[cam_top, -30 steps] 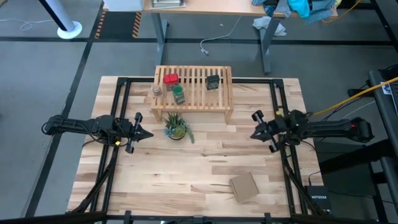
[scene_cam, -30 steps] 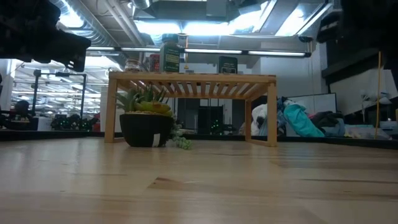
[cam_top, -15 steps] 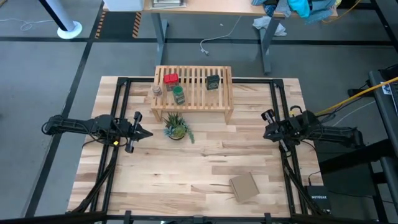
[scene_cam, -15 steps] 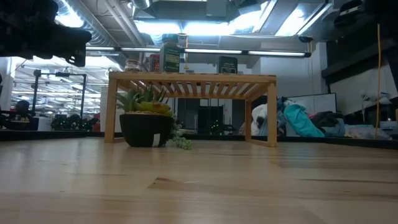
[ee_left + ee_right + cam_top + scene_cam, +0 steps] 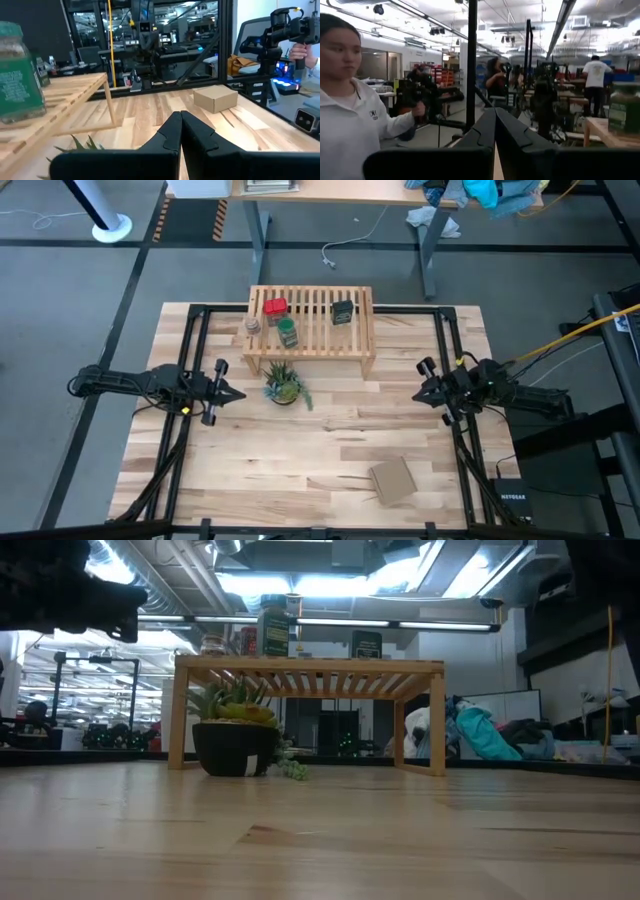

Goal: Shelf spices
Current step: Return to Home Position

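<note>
Spices all sit on top of the shelf, at the far side of the bench. We see the red tin and the green-capped jar close together near the left end. The tiny clear jar is at that end's edge, and the dark tin stands apart toward the right. We think the job is done, because nothing is left to carry.

That may be why both arms wait at the sides, well away from the shelf, where they cannot bump anything. The left end effector points at the small plant, its fingers pressed together on nothing. The right end effector is also pressed together and holds nothing. The cardboard piece lies alone near the front.

Some things are hard to see. From bench height, the green-capped jar partly covers the red tin behind it. We cannot read any labels. In both wrist views the green-capped jar is cut off at the edge. A person stands in the room behind.
</note>
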Controlling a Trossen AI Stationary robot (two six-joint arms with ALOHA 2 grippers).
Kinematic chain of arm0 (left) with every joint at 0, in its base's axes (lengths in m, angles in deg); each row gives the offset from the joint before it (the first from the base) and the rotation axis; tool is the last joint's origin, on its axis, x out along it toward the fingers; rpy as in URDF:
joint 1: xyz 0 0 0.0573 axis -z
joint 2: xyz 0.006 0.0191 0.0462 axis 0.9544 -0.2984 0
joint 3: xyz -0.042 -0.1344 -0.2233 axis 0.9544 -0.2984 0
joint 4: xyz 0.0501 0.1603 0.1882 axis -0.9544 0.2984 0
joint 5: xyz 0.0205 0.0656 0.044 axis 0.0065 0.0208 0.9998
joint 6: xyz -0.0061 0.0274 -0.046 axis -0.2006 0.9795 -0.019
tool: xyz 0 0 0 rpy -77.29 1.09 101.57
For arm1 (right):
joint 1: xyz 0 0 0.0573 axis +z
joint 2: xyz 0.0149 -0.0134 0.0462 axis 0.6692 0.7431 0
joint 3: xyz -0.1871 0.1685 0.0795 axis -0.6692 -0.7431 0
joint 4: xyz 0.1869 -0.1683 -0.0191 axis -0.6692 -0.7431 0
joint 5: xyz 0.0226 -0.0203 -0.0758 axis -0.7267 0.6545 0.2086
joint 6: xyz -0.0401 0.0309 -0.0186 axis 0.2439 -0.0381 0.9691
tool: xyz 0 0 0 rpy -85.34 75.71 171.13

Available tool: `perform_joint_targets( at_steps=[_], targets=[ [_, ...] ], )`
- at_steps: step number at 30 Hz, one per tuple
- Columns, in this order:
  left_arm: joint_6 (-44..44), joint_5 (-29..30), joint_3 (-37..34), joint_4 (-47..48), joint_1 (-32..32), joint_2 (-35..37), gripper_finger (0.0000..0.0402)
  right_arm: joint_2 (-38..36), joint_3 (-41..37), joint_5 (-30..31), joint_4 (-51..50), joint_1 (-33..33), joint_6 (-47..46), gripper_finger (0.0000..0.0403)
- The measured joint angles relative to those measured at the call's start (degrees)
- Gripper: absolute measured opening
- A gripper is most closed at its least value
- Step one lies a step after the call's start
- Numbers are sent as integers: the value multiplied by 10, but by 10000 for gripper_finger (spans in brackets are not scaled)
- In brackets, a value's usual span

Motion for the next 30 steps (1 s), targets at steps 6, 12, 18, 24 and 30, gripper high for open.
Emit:
perform_joint_targets(
  at_steps=[6, 12, 18, 24, 30],
  targets=[
    [31, 0, 0, -28, -3, 1, 0, 0, 0, 15, -40, 0, 5, 14],
    [28, 0, 0, -20, -3, 1, 0, 0, 0, 16, -75, 0, 14, 14],
    [25, 0, 0, 1, -3, 1, 0, 0, 0, 43, -123, 0, 14, 14],
    [6, 0, 0, 31, -3, 1, 0, 0, 0, 66, -152, 0, 14, 14],
    [-33, 0, 0, 34, -3, -1, 0, 2, 0, 66, -152, 0, 14, 14]
  ],
)
